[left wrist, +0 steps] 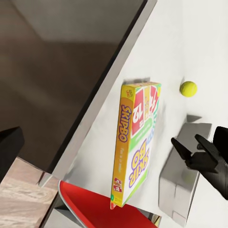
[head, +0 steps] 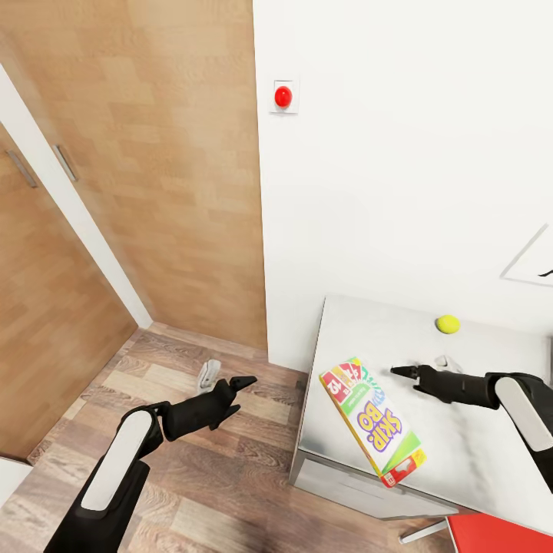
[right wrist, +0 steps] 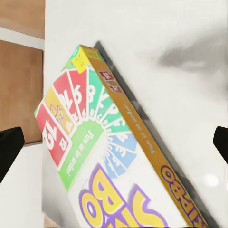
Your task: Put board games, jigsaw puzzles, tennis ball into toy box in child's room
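A home bedroom corner, by the looks: warm wood-plank floor (head: pixel 192 476), tall wood-veneer wardrobe doors (head: pixel 177 169), plain white wall (head: pixel 399 153), and a pale grey desk (head: pixel 476 445) bearing a bright green-and-yellow card-game box (head: pixel 372 421) and small yellow-green ball (head: pixel 447 324)

Table (head: pixel 491 453) cut off at the head view's right edge; red object (head: pixel 499 534) below it cropped at the corner.

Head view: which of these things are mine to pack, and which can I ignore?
For the job: Skip-Bo board game, tennis ball, both on the table.
Ignore: red wall button, wooden closet doors, red seat.
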Motion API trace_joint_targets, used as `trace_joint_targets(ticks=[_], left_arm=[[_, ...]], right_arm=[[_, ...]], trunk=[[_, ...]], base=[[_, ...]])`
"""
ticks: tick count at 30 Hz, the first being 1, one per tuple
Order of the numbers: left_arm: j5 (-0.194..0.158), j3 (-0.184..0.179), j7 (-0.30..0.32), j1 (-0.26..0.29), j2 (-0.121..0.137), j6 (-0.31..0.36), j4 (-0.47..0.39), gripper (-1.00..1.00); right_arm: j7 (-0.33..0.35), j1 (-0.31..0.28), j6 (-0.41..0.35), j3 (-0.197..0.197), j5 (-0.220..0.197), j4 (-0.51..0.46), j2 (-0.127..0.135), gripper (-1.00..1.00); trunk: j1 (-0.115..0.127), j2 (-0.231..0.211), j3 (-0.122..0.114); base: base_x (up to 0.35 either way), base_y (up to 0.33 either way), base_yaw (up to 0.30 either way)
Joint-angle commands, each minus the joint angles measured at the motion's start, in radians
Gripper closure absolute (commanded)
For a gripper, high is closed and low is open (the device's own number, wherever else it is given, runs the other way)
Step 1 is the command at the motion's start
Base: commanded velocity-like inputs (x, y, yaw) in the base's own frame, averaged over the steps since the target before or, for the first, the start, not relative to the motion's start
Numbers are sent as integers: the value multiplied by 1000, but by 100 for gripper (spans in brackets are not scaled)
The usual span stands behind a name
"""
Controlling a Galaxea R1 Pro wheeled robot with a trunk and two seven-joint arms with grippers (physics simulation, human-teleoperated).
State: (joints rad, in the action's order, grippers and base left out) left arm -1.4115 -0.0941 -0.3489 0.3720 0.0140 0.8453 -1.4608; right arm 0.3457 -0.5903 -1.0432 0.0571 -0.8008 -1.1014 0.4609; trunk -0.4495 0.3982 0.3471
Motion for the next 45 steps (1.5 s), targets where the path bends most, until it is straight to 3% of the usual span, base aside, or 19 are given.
trace_joint_targets(ticks=[1,18,45], left_arm=[[-11,-1,-10,1,1,0,-1,-100],[-11,-1,-10,1,2,0,-1,-100],[-11,-1,-10,1,3,0,-1,-100]], right_arm=[[10,-1,-4,1,9,0,0,-100],[9,-1,-4,-1,12,82,-19,-100],[10,1,-4,-2,11,105,-24,-100]], trunk=[[-1,2,2],[-1,2,2],[-1,2,2]], base=[[0,0,0],[0,0,0],[0,0,0]])
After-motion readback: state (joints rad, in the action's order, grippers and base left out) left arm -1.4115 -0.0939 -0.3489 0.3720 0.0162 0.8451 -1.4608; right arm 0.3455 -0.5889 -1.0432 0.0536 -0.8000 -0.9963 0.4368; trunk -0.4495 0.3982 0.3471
